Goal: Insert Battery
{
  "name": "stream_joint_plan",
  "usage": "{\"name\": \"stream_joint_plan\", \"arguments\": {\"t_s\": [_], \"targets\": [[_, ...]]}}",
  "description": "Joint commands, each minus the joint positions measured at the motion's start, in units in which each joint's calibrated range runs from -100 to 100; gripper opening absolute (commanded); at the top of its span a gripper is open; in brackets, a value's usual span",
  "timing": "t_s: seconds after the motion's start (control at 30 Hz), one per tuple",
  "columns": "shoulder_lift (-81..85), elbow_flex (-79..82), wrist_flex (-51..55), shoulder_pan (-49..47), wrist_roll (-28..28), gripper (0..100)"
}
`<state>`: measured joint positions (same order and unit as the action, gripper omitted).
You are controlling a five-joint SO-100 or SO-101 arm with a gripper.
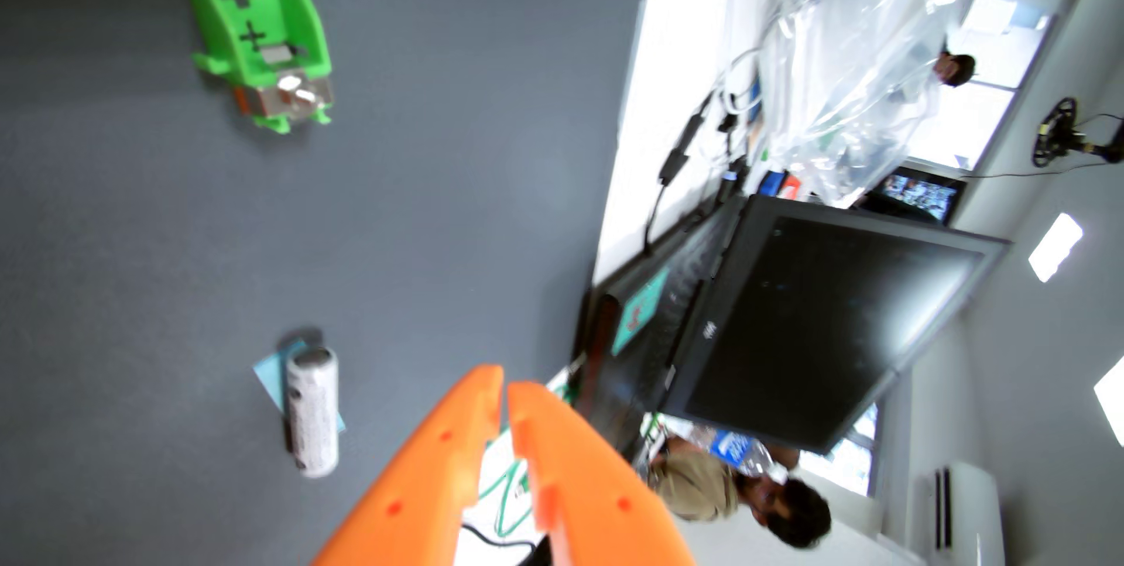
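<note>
The orange pincer [506,388] is seen nearly closed and empty; the battery [312,411] at its nine o'clock must be grasped, then carried to the green holder [255,13] at eleven.

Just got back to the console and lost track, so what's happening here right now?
The orange hand holds nothing; its fingers are nearly together with a thin gap. In the wrist view the white battery lies on the grey table, partly on a blue card, to the hand's left. The green holder sits apart near the top edge, its slot looking vacant. Nothing is inserted yet.
</note>
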<state>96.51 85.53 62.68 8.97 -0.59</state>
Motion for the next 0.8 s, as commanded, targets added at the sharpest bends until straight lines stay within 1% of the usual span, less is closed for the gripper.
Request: {"name": "stream_joint_plan", "arguments": {"t_s": [0.0,0.2,0.3,0.37,0.43,0.5,0.57,0.67,0.77], "targets": [[-0.4,-10.0,3.5,0.8,-0.1,1],[-2.5,-15.1,6.5,2.0,0.3,1],[-9.4,-17.1,5.7,2.1,0.3,1],[-16.4,-21.6,5.7,2.8,0.2,1],[-29.0,-31.5,6.3,6.5,0.1,1],[-35.9,-36.7,6.6,9.4,0.2,1],[-43.2,-41.5,6.6,14.4,0.4,1],[-51.3,-46.0,6.6,20.0,2.1,1],[-58.3,-48.0,6.6,22.3,2.9,1]]}}
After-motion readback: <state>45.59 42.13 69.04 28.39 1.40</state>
